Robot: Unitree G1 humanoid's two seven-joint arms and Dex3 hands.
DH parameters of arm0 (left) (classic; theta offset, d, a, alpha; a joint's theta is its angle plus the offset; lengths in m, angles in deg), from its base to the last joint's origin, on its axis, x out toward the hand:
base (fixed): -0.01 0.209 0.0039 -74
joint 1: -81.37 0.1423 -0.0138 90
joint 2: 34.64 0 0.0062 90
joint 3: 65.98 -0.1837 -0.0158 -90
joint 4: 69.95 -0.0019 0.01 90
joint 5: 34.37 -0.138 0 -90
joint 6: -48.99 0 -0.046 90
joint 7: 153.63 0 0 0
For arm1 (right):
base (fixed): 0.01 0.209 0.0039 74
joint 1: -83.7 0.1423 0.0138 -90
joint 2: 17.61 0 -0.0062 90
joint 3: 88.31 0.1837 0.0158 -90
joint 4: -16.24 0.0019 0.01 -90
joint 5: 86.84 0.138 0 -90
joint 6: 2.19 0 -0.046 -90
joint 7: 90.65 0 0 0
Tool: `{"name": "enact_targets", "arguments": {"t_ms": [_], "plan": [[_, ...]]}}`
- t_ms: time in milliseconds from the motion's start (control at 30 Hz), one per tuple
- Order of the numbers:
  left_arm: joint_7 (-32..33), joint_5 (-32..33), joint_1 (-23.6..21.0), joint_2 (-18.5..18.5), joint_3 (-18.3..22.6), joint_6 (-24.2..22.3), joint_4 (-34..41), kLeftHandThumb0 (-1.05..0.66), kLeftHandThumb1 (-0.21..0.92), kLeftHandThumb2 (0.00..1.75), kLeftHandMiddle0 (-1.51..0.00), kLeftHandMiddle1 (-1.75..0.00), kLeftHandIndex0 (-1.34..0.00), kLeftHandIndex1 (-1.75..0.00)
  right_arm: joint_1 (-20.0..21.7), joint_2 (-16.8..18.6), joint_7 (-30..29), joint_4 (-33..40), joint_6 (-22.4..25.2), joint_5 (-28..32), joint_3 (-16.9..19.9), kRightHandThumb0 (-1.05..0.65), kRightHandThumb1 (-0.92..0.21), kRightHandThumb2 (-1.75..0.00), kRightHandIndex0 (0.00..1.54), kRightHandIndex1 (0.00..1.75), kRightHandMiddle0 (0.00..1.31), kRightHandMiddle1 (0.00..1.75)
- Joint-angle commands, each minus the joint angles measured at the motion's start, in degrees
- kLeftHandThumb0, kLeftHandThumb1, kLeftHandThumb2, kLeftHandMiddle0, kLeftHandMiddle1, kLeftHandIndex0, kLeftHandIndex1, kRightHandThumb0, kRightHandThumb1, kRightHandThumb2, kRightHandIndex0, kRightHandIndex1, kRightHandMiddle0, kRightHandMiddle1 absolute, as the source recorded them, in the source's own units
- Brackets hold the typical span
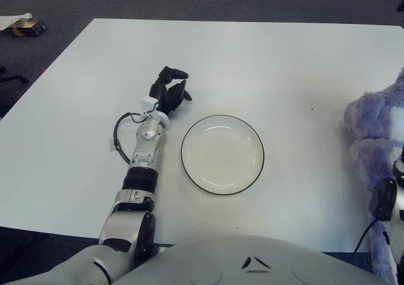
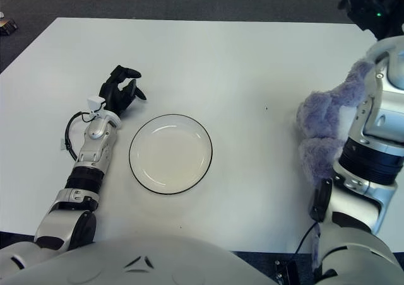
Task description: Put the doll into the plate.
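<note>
A white plate (image 1: 222, 154) with a thin dark rim sits on the table in front of me, with nothing in it. The doll (image 2: 323, 128), a fluffy purple plush, lies at the table's right edge, well to the right of the plate. My right forearm (image 2: 374, 133) rises right beside the doll and hides part of it. The dark right hand (image 2: 374, 2) shows at the top right corner, above the doll. My left hand (image 1: 170, 89) lies on the table just up and left of the plate, fingers loosely curled and holding nothing.
The white table (image 1: 252, 58) stretches wide behind the plate. A black cable (image 1: 120, 133) loops beside my left wrist. A small box (image 1: 26, 26) lies on the dark floor beyond the table's far left corner.
</note>
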Motion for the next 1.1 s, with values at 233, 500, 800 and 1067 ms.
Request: {"name": "enact_targets", "arguments": {"t_ms": [233, 500, 800, 1067], "plan": [[-1.9, 0.0, -3.3, -1.6, 1.2, 1.9, -4.0, -0.35, 0.92, 0.35, -0.84, -1.57, -0.38, -1.56, -5.6, -0.6, 1.2, 6.6, 2.4, -0.8, 3.4, -0.35, -0.92, -0.38, 0.76, 1.44, 0.35, 1.58], [-1.5, -0.6, -5.0, -2.0, 1.0, 2.1, -5.5, -0.35, 0.92, 0.34, -0.84, -1.57, -0.40, -1.55, -5.4, 0.3, 0.9, 7.9, 4.8, 0.1, 4.4, -0.35, -0.92, -0.38, 0.77, 1.41, 0.35, 1.58], [-0.7, -2.0, -6.8, -1.9, 0.6, 2.4, -7.2, -0.35, 0.92, 0.34, -0.85, -1.56, -0.40, -1.55, -5.1, 0.2, 0.8, 9.6, 8.7, 0.7, 6.4, -0.35, -0.92, -0.35, 0.77, 1.41, 0.38, 1.56], [-1.6, -2.0, -9.5, -1.9, 0.6, 2.3, -9.3, -0.35, 0.92, 0.34, -0.86, -1.56, -0.39, -1.55, -7.1, -1.4, 2.6, 11.6, 12.4, 0.1, 8.3, -0.35, -0.92, -0.34, 0.76, 1.42, 0.39, 1.55]]}}
